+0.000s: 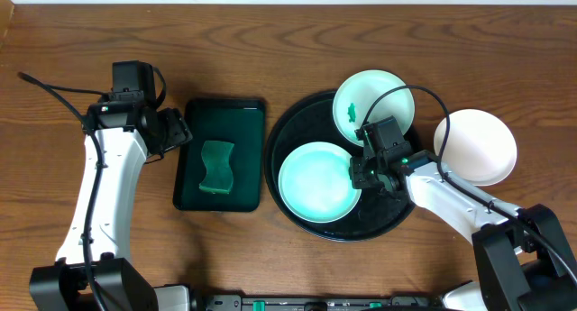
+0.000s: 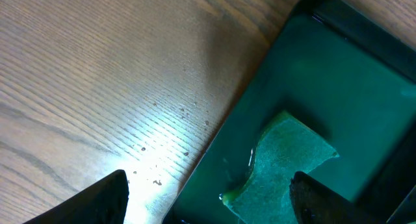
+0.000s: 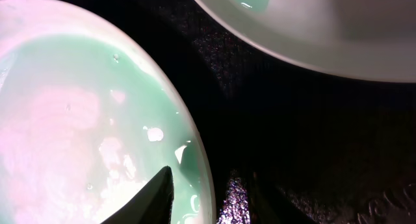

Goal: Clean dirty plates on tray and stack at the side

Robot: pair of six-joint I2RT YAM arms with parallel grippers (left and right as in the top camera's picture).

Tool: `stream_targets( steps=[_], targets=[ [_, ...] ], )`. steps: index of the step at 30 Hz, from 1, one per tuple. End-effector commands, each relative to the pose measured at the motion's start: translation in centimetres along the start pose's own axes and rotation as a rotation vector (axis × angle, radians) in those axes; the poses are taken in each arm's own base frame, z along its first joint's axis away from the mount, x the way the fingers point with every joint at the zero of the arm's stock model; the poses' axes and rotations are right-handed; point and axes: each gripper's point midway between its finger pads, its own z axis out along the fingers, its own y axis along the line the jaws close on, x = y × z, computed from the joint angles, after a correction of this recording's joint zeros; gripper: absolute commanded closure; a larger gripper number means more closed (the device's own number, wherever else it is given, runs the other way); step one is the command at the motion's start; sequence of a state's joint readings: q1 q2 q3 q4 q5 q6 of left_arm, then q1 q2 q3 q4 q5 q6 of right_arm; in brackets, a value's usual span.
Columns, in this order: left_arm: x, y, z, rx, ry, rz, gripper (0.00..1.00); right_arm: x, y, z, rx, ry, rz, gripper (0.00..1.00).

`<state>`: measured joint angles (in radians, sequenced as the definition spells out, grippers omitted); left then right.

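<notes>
Plate pickup looks like our step in hand: right claw (image 1: 361, 173) straddles the rim of the tinted plate (image 1: 314, 183), wet and pale green, on the glossy black tray (image 1: 293, 126); we cannot tell whether it pinches. Left claw (image 1: 174, 129) hangs spread near the wavy-edged green sponge (image 1: 216, 165). Next we need a firm rim hold. The smeared plate (image 1: 372, 104) shares the tray; the white plate (image 1: 475, 147) lies beside it on the worktop (image 1: 54, 41).
</notes>
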<state>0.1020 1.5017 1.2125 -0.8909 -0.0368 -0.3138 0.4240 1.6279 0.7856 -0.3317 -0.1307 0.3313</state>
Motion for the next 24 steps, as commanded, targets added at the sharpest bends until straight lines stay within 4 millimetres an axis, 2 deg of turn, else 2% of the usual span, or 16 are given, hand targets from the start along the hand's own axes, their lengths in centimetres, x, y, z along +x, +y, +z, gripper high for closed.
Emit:
stream_targets(
  steps=[1,8,15,18,22,24],
  targets=[
    [-0.64,0.18,-0.5,-0.008,-0.019,-0.003,0.2,0.03,0.12,0.16,0.008,0.001,-0.008,0.66],
    [-0.64,0.18,-0.5,-0.008,-0.019,-0.003,0.2,0.16,-0.24,0.16,0.028,0.004,-0.007,0.66],
    [-0.64,0.18,-0.5,-0.008,-0.019,-0.003,0.2,0.57,-0.4,0.28,0.031,0.013,-0.001,0.71],
    [-0.64,0.18,-0.5,-0.008,-0.019,-0.003,0.2,0.64,-0.42,0.31,0.031,0.014,-0.001,0.81],
    [-0.64,0.18,-0.5,-0.008,-0.019,-0.003,0.2,0.67,-0.43,0.32,0.031,0.015,-0.001,0.89],
    [-0.64,0.18,-0.5,-0.008,-0.019,-0.002,0.2,0.67,-0.44,0.32,0.031,0.015,-0.001,0.98]
  ],
)
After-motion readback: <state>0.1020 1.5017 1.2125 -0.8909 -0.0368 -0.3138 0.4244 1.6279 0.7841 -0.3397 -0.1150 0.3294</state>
